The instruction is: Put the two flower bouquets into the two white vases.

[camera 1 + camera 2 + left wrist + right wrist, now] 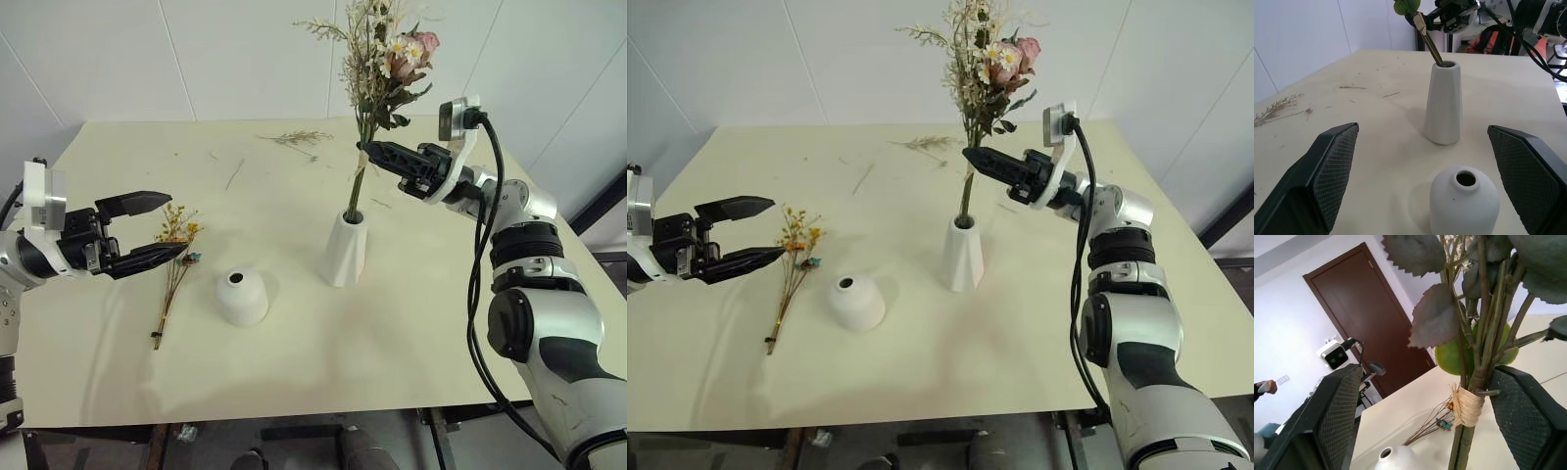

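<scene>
Big bouquet [387, 59] upright in tall vase [346, 250], yellow sprig [174, 264] flat beside squat vase [241, 297]

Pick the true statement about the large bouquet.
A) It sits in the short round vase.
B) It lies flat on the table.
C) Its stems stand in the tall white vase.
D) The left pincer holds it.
C: the large bouquet rises from the tall white vase's mouth.

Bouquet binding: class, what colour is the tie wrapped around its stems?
Pale tan, like raffia; the right wrist view shows it best.
</scene>
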{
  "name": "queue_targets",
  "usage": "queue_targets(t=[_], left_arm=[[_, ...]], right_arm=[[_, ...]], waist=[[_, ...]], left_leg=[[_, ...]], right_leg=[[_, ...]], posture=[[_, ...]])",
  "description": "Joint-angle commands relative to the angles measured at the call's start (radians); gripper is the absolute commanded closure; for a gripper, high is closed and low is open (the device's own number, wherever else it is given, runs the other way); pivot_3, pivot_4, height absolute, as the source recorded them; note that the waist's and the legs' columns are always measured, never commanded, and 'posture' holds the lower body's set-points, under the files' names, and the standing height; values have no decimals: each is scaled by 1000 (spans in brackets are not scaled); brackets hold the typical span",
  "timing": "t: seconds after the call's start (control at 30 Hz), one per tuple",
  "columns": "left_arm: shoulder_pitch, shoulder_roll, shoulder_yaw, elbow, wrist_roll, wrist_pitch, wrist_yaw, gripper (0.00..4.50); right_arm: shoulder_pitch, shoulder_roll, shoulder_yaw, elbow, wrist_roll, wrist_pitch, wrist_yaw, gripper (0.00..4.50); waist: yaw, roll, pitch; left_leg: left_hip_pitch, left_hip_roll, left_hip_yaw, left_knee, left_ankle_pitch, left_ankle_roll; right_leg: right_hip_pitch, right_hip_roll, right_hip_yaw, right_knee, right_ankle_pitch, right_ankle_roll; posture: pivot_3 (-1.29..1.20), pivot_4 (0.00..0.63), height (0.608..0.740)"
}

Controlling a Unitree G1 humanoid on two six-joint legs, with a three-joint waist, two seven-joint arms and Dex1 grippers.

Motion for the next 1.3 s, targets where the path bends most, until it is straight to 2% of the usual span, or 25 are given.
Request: queue_targets(t=[0.03, 0.37, 0.5, 0.77, 1.07, 1.17, 1.23, 1.3], left_arm=[[-15, 14, 20, -7, -3, -17, 2, 0], [-20, 10, 13, -6, 0, -20, 6, 0], [-24, 9, 1, 0, 15, -36, 6, 0], [-19, 20, -6, 13, 50, -69, 11, 0], [14, 64, 5, 39, 119, -97, 24, 0], [23, 102, -11, 70, 182, -87, 66, 0], [39, 155, -34, 77, 225, -2, 108, 0], [46, 187, -46, 88, 248, 35, 129, 0]], right_arm=[[14, -15, -12, -102, 44, 37, 36, 415], [144, -34, 51, -349, 56, 80, 42, 415], [196, -34, 39, -351, 26, 22, -49, 415], [325, -79, 35, -454, 48, 33, -85, 415], [582, -220, 3, -814, 154, 167, -127, 415], [665, -304, 17, -934, 147, 151, -105, 415], [705, -386, 25, -1031, 149, 139, -64, 415], [714, -417, 27, -1079, 171, 150, -65, 415]], waist=[[0, 0, 0], [2, 0, 0], [2, 0, 0], [4, 0, 0], [7, 0, 0], [7, 0, 0], [10, 0, 0], [6, 0, 0]], left_leg=[[0, 0, 0, 0, 0, 0], [0, 0, 0, 0, 0, 0], [0, 0, 0, 1, 0, 0], [0, 0, 0, 1, 0, 0], [0, 0, 0, 1, 0, 0], [0, 0, 0, 1, 0, 0], [0, 0, 0, 1, 0, 0], [0, 0, 0, 1, 0, 0]], right_leg=[[0, 0, 0, 0, 0, 0], [0, 0, 0, 0, 0, 0], [0, 0, 0, 1, 0, 0], [0, 0, 0, 0, 0, 0], [0, 0, 0, 0, 0, 0], [0, 0, 0, 0, 0, 0], [0, 0, 0, 0, 0, 0], [1, 0, 0, -1, -1, 1]], posture=[[0, 150, 740], [0, 150, 740], [0, 150, 740], [0, 150, 740], [0, 150, 740], [0, 150, 740], [0, 150, 740], [0, 150, 740]])
